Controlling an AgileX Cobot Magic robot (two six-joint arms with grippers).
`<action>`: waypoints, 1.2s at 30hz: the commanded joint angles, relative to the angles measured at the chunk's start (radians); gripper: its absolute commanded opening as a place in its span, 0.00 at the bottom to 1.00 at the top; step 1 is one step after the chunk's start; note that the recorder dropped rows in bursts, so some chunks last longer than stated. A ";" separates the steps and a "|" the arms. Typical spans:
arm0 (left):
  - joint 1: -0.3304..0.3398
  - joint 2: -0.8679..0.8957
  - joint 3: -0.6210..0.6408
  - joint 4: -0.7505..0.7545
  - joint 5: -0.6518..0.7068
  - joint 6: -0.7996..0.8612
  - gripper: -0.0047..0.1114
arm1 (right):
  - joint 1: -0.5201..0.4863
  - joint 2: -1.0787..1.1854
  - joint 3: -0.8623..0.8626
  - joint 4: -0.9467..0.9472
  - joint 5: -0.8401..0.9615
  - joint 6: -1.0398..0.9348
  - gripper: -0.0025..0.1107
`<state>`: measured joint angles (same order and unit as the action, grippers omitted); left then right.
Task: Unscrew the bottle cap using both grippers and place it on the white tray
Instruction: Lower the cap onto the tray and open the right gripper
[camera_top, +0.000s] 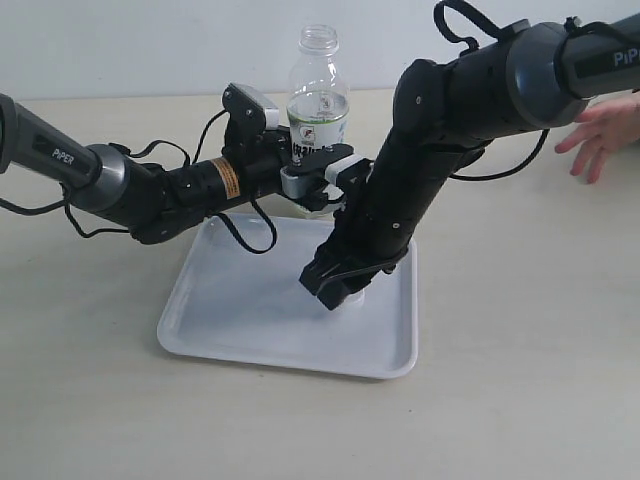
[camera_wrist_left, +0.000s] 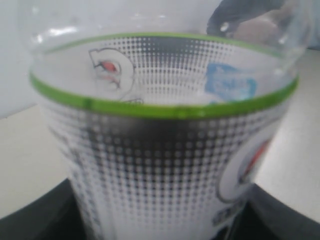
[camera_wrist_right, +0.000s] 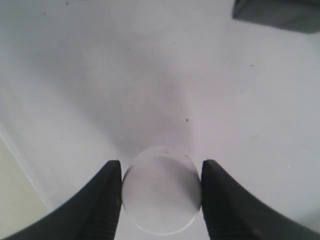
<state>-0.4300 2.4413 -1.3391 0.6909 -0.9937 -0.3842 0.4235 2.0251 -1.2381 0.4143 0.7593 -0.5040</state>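
The clear bottle (camera_top: 318, 95) stands uncapped just behind the white tray (camera_top: 230, 300). My left gripper (camera_top: 315, 178) is shut on its labelled lower body. The left wrist view is filled by the dotted label with a green band (camera_wrist_left: 170, 150), and a black finger (camera_wrist_left: 30, 222) shows at each lower corner. My right gripper (camera_top: 338, 288) is low over the tray's right part. The small white bottle cap (camera_wrist_right: 161, 192) sits between its black fingers (camera_wrist_right: 100, 205), touching both, with the tray floor (camera_wrist_right: 150, 75) right beneath. A sliver of the cap (camera_top: 354, 297) shows under the jaws.
A person's hand (camera_top: 605, 135) rests on the beige table at the far right. A dark block (camera_wrist_right: 280, 15) juts into the corner of the right wrist view. The tray's rim meets the table (camera_wrist_right: 10, 200) close beside the cap.
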 joint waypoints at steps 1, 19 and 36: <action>0.003 -0.003 0.001 -0.021 -0.032 -0.009 0.04 | 0.001 0.000 0.006 -0.006 -0.009 0.002 0.02; 0.003 -0.003 0.001 -0.019 -0.032 -0.009 0.04 | 0.001 0.016 0.006 -0.008 -0.004 0.002 0.33; 0.003 -0.003 0.001 -0.019 -0.032 -0.009 0.04 | 0.001 -0.029 0.004 0.003 0.088 0.013 0.65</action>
<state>-0.4300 2.4413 -1.3391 0.6909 -0.9937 -0.3842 0.4235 2.0341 -1.2381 0.4124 0.8131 -0.4985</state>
